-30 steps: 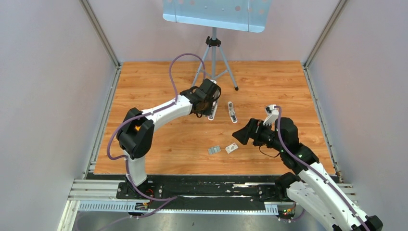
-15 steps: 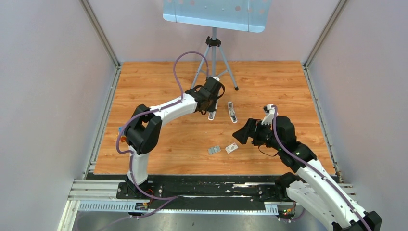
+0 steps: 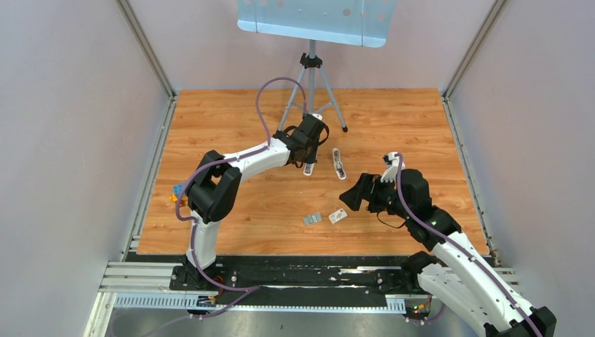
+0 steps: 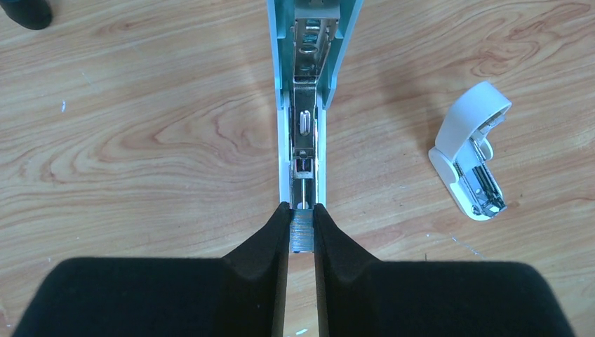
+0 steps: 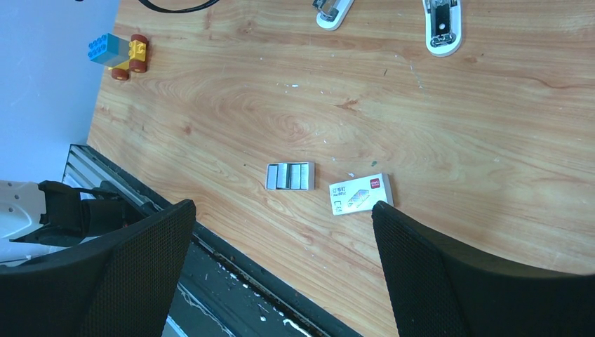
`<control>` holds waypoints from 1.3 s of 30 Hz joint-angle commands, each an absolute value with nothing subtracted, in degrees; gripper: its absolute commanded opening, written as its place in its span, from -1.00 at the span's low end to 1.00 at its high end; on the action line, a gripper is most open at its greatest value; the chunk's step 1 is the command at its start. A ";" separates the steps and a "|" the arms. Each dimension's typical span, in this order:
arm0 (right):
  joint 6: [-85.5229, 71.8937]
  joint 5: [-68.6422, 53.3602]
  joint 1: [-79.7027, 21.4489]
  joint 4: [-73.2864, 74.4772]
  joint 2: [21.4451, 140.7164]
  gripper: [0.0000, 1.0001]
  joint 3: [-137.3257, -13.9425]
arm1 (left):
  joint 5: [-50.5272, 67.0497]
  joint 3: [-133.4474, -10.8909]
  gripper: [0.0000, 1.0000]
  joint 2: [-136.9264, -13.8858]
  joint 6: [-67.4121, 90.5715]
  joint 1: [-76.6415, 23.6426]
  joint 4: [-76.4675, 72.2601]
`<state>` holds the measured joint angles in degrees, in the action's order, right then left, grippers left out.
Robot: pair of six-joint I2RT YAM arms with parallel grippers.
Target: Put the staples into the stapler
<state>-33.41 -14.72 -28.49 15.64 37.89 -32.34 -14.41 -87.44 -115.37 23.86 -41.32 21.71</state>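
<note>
Evidently the left tool (image 4: pixel 302 228) is clamped on the staples (image 4: pixel 302 235), lined up with the open stapler (image 4: pixel 309 105) at twelve o'clock for sliding into its channel. The right tool (image 5: pixel 281 274) hangs spread above the bench (image 5: pixel 491 126).

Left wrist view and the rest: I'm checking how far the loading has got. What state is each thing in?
stapler: swung open, lying flat, channel exposed
staples: pinched, at the channel's near end
left claw: shut on the staples
right claw: open, empty, above the table
white carton: lying flat, untouched
spare staple strips: lying beside the carton
</note>
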 commanded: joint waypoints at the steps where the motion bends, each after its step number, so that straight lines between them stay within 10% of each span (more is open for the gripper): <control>1: -32.67 -13.54 -29.02 17.22 37.58 1.00 -34.28 | -13.89 -86.67 -0.66 -116.46 22.99 -40.98 19.48; 39: -32.51 -13.36 -28.97 17.40 37.00 1.00 -34.10 | -13.02 -84.85 -0.68 -118.32 22.50 -41.05 18.17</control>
<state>-33.10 -13.89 -28.49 16.34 37.69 -32.36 -13.06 -85.71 -116.62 22.90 -41.32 19.42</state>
